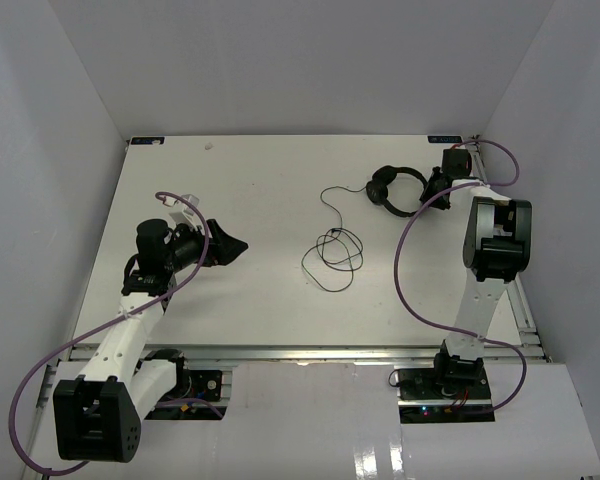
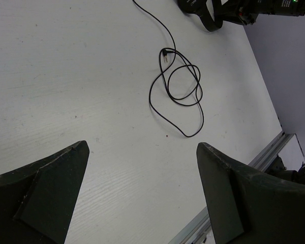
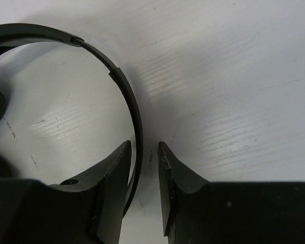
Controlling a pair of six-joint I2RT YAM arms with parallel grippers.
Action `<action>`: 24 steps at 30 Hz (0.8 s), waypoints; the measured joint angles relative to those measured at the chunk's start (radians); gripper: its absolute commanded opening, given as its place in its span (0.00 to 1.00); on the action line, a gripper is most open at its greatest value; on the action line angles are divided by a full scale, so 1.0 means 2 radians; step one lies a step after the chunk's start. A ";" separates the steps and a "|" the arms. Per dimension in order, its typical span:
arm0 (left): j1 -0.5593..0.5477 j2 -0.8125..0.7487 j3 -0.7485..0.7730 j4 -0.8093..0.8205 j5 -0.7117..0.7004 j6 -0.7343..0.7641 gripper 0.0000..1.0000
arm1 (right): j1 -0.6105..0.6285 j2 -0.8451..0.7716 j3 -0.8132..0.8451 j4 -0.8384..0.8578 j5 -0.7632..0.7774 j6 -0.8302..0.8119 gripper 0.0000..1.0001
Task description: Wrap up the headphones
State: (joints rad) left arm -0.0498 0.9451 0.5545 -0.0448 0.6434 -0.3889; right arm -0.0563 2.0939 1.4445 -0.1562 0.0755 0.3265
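White counter (image 1: 270, 190) below, right fingers (image 3: 112, 183) stand narrow around the headphones' (image 1: 398, 188) headband (image 3: 132, 101), seemingly not yet clamped: seat it squarely before lifting; left fingers (image 2: 51, 193) gape wide, empty.

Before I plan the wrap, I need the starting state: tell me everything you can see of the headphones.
The headphones are black, with a thin arched headband and padded earcups, lying at the far right of the table. Their thin cable trails into loose loops mid-table, ending in a plug. The jaws of the right gripper straddle the headband, not yet clamped.
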 measured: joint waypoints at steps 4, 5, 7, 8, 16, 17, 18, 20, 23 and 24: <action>0.000 0.000 0.000 0.000 0.000 0.000 0.98 | 0.000 0.001 0.000 0.001 0.000 -0.003 0.28; 0.000 0.000 0.000 0.000 0.000 0.000 0.98 | 0.000 0.001 0.000 0.002 0.000 -0.005 0.25; 0.000 0.000 0.000 0.000 0.000 0.000 0.98 | 0.000 0.001 0.000 0.002 0.000 -0.006 0.19; 0.000 0.000 0.000 0.000 0.000 0.000 0.98 | 0.000 0.001 0.000 0.002 -0.002 -0.007 0.13; -0.007 0.000 0.000 0.000 -0.002 0.000 0.98 | 0.001 0.001 -0.006 0.013 -0.015 -0.011 0.08; -0.008 0.000 0.000 0.000 -0.004 0.000 0.98 | 0.001 -0.001 -0.009 0.017 -0.017 -0.011 0.08; -0.010 -0.001 0.000 0.000 -0.005 0.000 0.98 | 0.001 -0.003 -0.013 0.020 -0.019 -0.011 0.08; -0.016 -0.001 0.000 0.000 -0.009 0.000 0.98 | 0.001 -0.014 -0.029 0.028 -0.031 -0.012 0.08; -0.034 -0.001 0.000 0.000 -0.015 0.000 0.98 | 0.002 -0.049 -0.075 0.026 -0.055 -0.019 0.08; -0.041 -0.001 0.000 0.000 -0.018 0.002 0.98 | 0.002 -0.063 -0.090 0.024 -0.068 -0.024 0.08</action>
State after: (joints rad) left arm -0.1326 0.9432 0.5545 -0.0441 0.6075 -0.3859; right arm -0.0528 1.9678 1.2636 -0.1085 -0.0597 0.2783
